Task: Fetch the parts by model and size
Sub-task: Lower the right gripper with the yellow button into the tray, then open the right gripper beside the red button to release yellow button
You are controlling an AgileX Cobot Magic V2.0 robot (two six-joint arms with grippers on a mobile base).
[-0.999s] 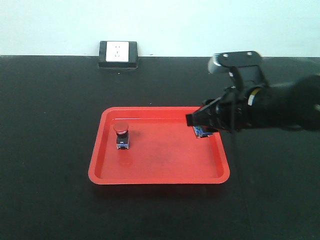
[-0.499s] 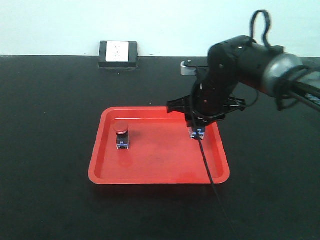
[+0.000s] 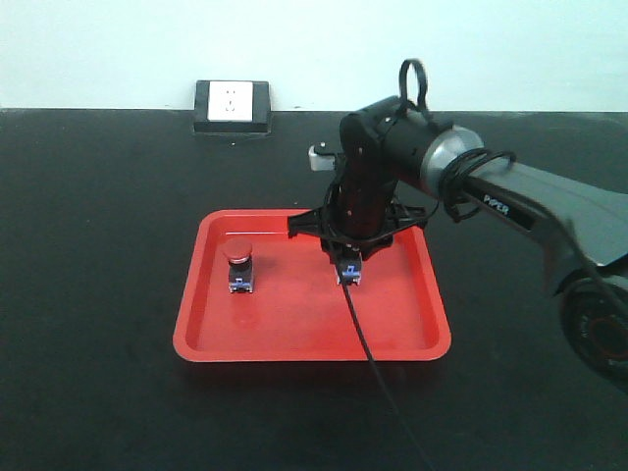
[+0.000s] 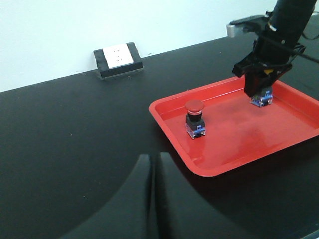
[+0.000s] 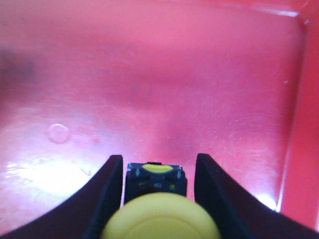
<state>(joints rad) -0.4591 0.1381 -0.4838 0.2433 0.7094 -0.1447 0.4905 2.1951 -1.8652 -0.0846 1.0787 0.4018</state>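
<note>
The yellow button switch sits between the two fingers of the right claw, cap toward the wrist camera and its black-and-blue base low over the floor of the red tray, a little toward three o'clock of the tray's middle; the fingers flank the base with slim gaps showing, so whether they clench it or merely bracket it I cannot tell, nor whether the base touches the tray floor. The red button switch stands upright on the tray toward nine o'clock, well apart from the yellow one. The left claw hangs over the bare black table at the tray's seven o'clock with its fingers pressed together and nothing between them. A wall socket box sits at eleven o'clock by the back edge. The risk from here, as I judge it: if the grip is loose or off-centre on the narrow base, the top-heavy switch may tip when let go, or swing out on a lift, and the trailing cable draped across the tray's front rim could snag or drag the tray
</note>
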